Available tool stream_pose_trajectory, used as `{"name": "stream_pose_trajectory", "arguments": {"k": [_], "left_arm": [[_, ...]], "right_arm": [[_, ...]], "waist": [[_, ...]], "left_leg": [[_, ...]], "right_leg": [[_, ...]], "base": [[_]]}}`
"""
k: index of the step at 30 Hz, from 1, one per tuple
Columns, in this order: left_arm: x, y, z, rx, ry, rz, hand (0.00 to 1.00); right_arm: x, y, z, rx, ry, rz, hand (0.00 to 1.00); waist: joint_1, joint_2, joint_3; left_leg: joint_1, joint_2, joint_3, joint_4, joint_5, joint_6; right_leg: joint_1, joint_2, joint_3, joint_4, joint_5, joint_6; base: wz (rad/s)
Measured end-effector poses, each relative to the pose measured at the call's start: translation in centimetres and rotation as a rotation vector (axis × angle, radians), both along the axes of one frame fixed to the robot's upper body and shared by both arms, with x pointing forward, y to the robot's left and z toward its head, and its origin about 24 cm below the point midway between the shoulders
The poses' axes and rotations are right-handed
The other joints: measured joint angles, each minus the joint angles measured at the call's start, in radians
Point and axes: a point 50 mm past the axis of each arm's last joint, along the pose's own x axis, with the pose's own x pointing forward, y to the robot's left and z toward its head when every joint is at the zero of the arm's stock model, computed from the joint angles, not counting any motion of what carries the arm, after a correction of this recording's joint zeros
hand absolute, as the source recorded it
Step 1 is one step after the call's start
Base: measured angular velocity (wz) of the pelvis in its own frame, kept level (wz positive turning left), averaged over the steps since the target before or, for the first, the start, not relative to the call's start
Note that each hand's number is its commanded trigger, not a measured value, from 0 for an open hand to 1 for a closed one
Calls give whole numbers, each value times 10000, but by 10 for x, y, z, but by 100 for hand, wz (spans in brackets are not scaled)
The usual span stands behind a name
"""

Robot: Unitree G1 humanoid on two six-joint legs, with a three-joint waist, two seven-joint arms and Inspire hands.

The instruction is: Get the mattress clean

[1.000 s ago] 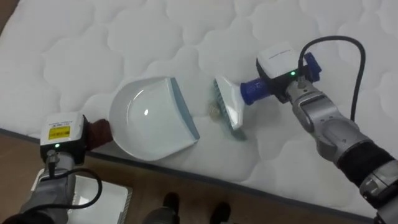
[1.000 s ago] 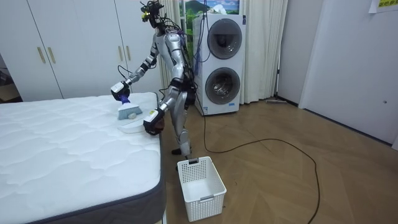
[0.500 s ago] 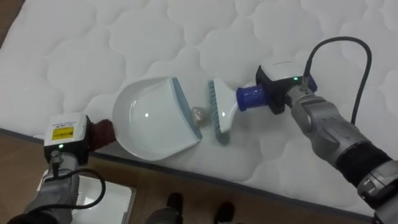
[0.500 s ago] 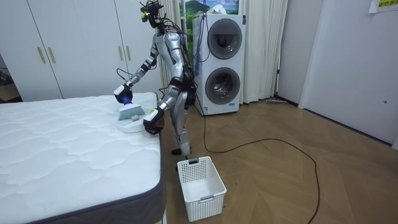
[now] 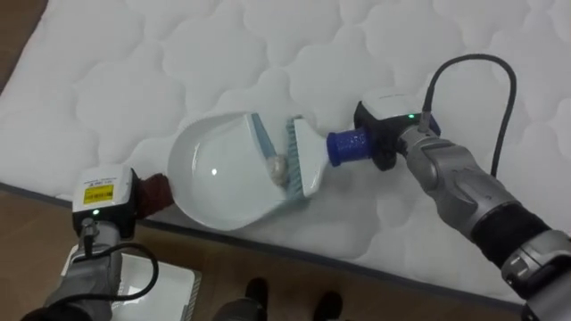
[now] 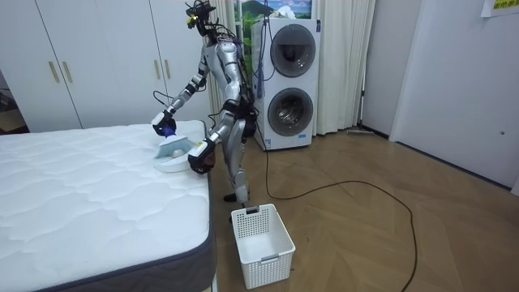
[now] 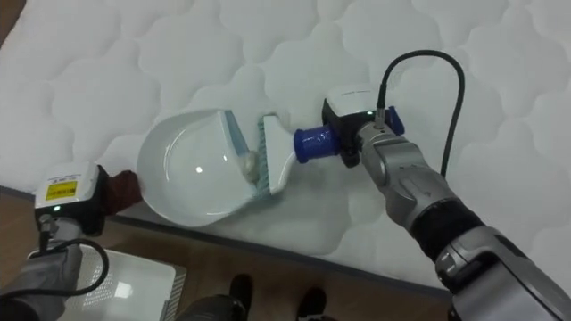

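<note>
A white dustpan (image 5: 214, 174) with a blue lip lies on the white quilted mattress (image 5: 178, 62), close to its near edge. My left hand (image 5: 150, 190) grips the pan's rear end from the bed's edge. A white brush (image 5: 302, 162) with a blue handle (image 5: 346, 147) presses its bristles against the pan's lip. My right hand (image 5: 385, 143) is shut on that handle. A small crumpled ball (image 5: 277, 166) sits at the lip, between bristles and pan. In the room view I stand at the bed's corner, with the dustpan (image 6: 172, 159) in front of me.
A white plastic basket (image 6: 261, 241) stands on the wooden floor by the bed's corner, and its rim (image 5: 169, 283) shows below my left arm. Stacked washing machines (image 6: 288, 81) and a white wardrobe (image 6: 81, 65) line the far wall. The mattress stretches wide beyond the pan.
My right hand has swept the brush leftward across the mattress, pushing the small ball up to the dustpan's lip. The left hand has kept hold of the pan.
</note>
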Motion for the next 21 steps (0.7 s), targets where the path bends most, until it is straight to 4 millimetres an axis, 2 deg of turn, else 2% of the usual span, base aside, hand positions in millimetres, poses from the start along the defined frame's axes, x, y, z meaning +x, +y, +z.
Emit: {"name": "stream_pose_trajectory", "arguments": {"k": [10,14,21], "left_arm": [[-2,-1,-3,-33,127,17,100],[-2,-3,-4,-99,143,-11,100],[-3,-4,-5,-80,208,-114,100]], "right_arm": [[-5,35,-1,1300,443,1211,100],[-5,37,-1,1378,470,1352,100],[-6,41,-1,1525,514,1502,100]], "waist": [[14,1,0],[7,0,0],[1,0,-1]], "left_leg": [[12,-19,76,12,20,32],[11,-57,111,15,47,78],[3,-77,170,96,56,96]], "right_leg": [[-73,-36,-16,144,-5,-1],[-91,-163,-36,200,-16,18],[-132,-171,-28,304,-22,25]], "base": [[-1],[0],[0]]}}
